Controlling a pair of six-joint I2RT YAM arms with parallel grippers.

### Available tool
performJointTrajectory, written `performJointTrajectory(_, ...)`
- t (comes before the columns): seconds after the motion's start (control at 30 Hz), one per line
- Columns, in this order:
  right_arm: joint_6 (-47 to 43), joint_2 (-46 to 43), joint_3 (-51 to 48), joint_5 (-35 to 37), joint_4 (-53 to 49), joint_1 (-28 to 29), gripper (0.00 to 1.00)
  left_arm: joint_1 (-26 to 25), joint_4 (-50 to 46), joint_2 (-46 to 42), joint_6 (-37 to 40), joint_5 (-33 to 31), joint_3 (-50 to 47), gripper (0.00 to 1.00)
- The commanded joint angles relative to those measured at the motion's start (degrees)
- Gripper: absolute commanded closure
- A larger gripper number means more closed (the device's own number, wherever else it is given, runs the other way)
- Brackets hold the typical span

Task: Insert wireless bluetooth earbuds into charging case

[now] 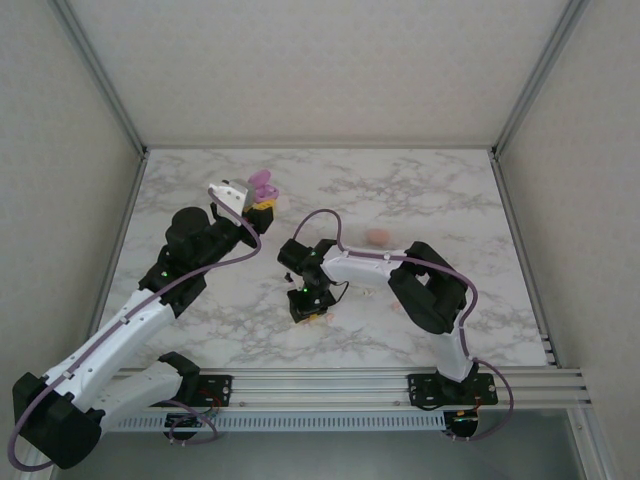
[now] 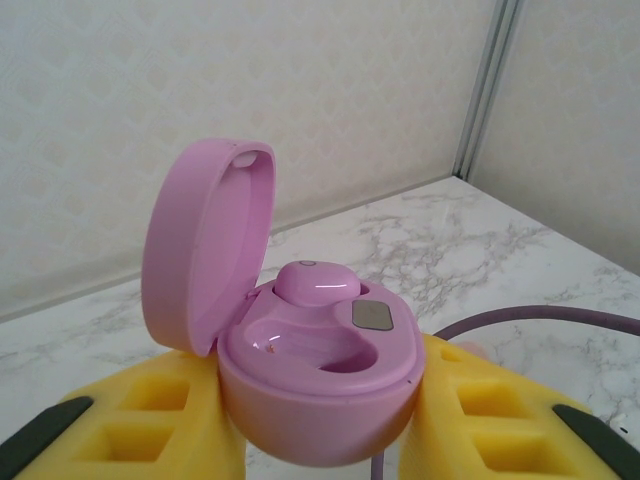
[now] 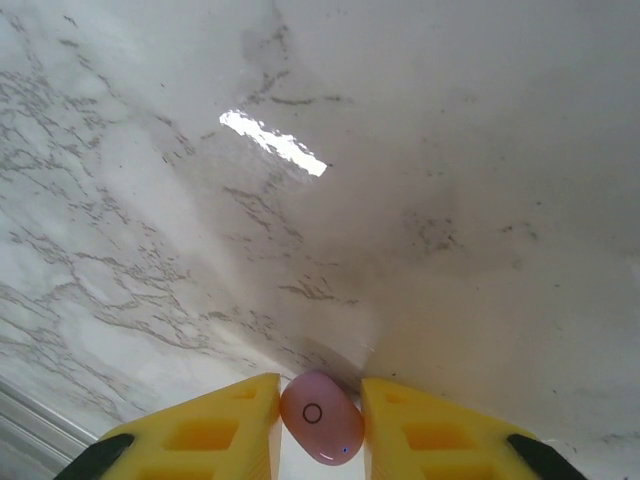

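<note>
My left gripper (image 1: 262,207) (image 2: 322,400) is shut on a purple charging case (image 1: 262,184) (image 2: 330,425), held above the table at the back left. The case's lid (image 2: 205,240) stands open. One purple earbud (image 2: 315,283) sits in the far slot, and the near slot (image 2: 320,345) is empty. Low over the table's middle, my right gripper (image 1: 308,312) (image 3: 320,400) is shut on a second purple earbud (image 3: 322,420). That bud bears a small ring mark, and both yellow fingers (image 3: 225,425) press its sides.
A pink-orange rounded object (image 1: 377,236) lies on the marble table (image 1: 440,190) behind the right arm. Grey walls close in the back and both sides. The aluminium rail (image 1: 350,380) with both arm bases runs along the near edge.
</note>
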Motion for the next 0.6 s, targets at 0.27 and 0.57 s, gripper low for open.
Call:
performJointTrajectory(0.27, -3.2, 1.5, 0.3, -2.8, -1.3, 1.0, 0.69, 0.6, 0.8, 0.0, -0.9, -0.6, 2.1, 0.7)
performJointTrajectory(0.57, -3.4, 3.1, 1.5, -1.8, -2.1, 1.2, 0.73, 0.6, 0.8, 0.1, -0.9, -0.5, 2.1, 0.7)
